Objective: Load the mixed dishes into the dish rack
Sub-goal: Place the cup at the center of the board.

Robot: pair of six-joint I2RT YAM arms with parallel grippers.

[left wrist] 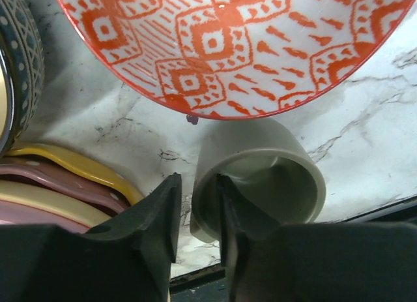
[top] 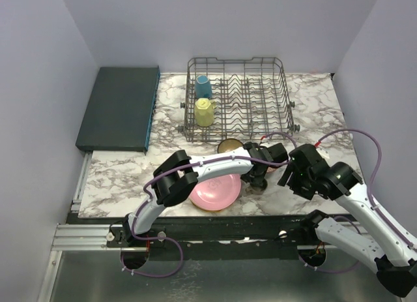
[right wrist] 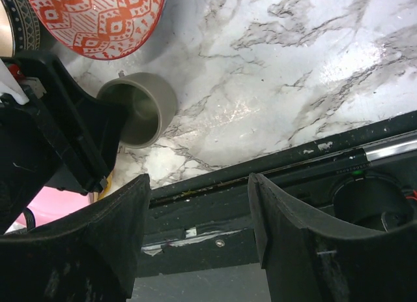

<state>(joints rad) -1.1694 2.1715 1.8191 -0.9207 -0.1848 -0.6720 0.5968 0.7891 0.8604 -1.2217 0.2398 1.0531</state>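
The left wrist view shows the left end effector [left wrist: 199, 181] narrowly open astride the wall of the grey-green mug [left wrist: 273, 158], on its side on the counter [left wrist: 98, 119] beside a red-patterned bowl [left wrist: 247, 41]; the right end effector [right wrist: 199, 181] gapes empty. Beyond, the wire dish rack [top: 238, 59] holds a yellow mug [top: 204, 111] and a blue mug [top: 203, 87]

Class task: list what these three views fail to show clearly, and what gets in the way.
Grey-green mug: handle not fully seen in any view; in the top view the left hand covers it.
Plate stack: left wrist view, cut by the frame edge and fingers; count unclear.
Blue-white bowl: left wrist view, only an edge sliver.
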